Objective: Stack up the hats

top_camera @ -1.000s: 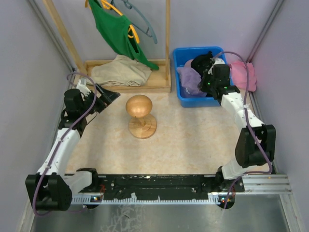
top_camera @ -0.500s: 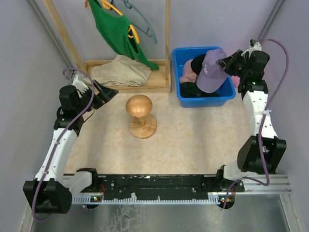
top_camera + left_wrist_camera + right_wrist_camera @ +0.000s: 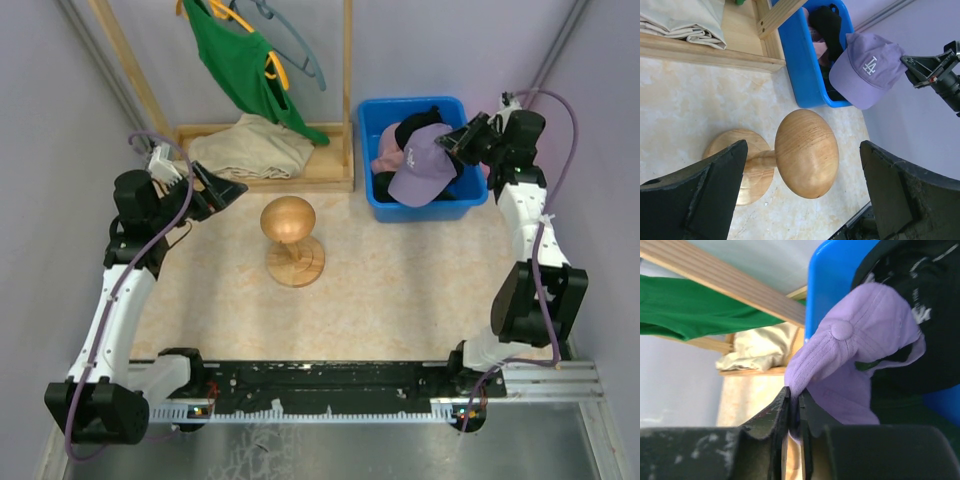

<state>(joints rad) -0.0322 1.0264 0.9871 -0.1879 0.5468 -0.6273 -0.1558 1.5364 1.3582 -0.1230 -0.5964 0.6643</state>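
My right gripper (image 3: 452, 141) is shut on the back edge of a lavender hat (image 3: 420, 166) with a white logo, holding it above the blue bin (image 3: 374, 203). In the right wrist view the fingertips (image 3: 785, 399) pinch the lavender fabric (image 3: 860, 340). A black hat (image 3: 421, 122) and a pink hat (image 3: 384, 152) lie in the bin beneath it. My left gripper (image 3: 224, 191) hangs wide open at the left. In its wrist view a round wooden stand (image 3: 806, 150) shows between the fingers, well beyond them. The lavender hat (image 3: 867, 67) and the bin (image 3: 797, 60) show further off there.
The wooden stand (image 3: 289, 222) sits on the table's middle. A wooden rack (image 3: 330, 170) at the back holds a green shirt (image 3: 240, 65) on a hanger and a folded beige cloth (image 3: 250, 150). Lilac walls close both sides.
My right gripper rose out of the bin with the lavender hat, then shifted it slightly left and down. The left arm rose a little.
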